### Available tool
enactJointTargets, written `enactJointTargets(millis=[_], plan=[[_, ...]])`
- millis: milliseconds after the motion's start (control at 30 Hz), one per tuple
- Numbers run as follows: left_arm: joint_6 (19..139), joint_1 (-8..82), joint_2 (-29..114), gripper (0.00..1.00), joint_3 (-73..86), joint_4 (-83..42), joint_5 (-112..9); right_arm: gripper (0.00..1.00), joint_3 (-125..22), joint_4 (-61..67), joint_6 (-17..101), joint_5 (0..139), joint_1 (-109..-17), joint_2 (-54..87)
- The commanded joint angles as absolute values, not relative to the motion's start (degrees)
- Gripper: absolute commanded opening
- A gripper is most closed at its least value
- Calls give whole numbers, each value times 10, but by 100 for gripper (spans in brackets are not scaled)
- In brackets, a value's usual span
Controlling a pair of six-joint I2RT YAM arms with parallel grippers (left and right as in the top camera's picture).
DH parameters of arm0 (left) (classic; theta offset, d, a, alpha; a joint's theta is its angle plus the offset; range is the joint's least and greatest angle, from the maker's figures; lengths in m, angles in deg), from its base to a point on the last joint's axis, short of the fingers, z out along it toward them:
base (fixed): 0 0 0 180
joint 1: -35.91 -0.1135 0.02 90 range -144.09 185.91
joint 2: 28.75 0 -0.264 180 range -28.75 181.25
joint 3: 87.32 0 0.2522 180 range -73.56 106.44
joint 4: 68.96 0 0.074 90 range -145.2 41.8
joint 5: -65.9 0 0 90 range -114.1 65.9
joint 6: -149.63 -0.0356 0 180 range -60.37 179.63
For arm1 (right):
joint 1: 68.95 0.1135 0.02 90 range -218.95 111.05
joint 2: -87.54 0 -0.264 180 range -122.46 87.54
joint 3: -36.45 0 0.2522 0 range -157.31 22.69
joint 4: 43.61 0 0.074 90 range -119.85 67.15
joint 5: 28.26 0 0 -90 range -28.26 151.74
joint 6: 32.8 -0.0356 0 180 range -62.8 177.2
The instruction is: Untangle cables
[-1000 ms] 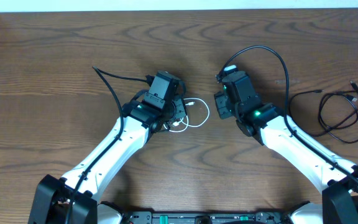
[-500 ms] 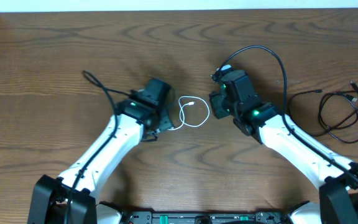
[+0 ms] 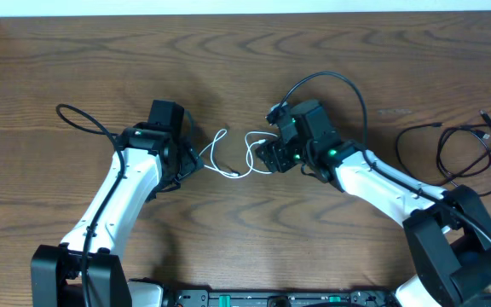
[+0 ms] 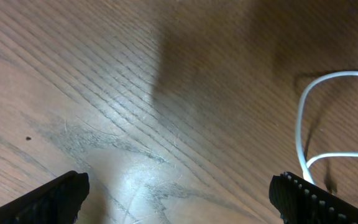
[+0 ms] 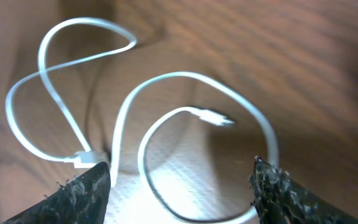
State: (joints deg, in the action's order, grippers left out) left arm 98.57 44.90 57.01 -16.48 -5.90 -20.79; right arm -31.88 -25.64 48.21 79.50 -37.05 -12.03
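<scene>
Parted on the desk (image 3: 75, 51): white cable (image 5: 179, 75) in loose loops between both tools, black cable (image 3: 441, 153) coiled well apart at far right. Left tool (image 4: 179, 193) spread wide, empty; right tool (image 5: 179, 180) released above the loops, grasping nothing. Seemingly left: straightening each.

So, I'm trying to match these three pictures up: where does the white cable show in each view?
Overhead: the white cable lies in loose loops on the table, just left of centre.
Left wrist: only a few curves of it show, at the right edge.
Right wrist: its loops fill the middle, with both plug ends showing.
Shared landmark: the wood-grain table beneath it.
</scene>
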Motion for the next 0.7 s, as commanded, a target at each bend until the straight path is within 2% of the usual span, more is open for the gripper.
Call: enactJointTargets(millis=[0, 167, 233, 333, 367, 433, 500, 533, 667], plan=[[978, 447, 570, 98, -162, -56, -200, 69, -318, -264, 480, 823, -361, -134], [979, 447, 570, 98, -162, -56, -200, 66, -318, -294, 480, 823, -336, -159], [979, 447, 570, 98, -162, -56, -200, 61, -318, -308, 480, 823, -328, -172], [979, 447, 570, 98, -162, -56, -200, 50, -318, -322, 480, 822, -321, -188], [978, 447, 570, 98, -162, -56, -200, 43, -318, -324, 480, 822, -320, -190], [978, 447, 570, 98, -162, -56, -200, 27, -318, -325, 480, 822, -321, -191], [978, 447, 570, 98, -162, -56, -200, 5, -318, -326, 481, 822, -325, -191], [978, 447, 570, 98, -162, -55, -200, 1, -318, -326, 480, 822, -327, -191], [978, 447, 570, 98, -162, -56, -200, 1, -318, -320, 480, 812, -342, -191]])
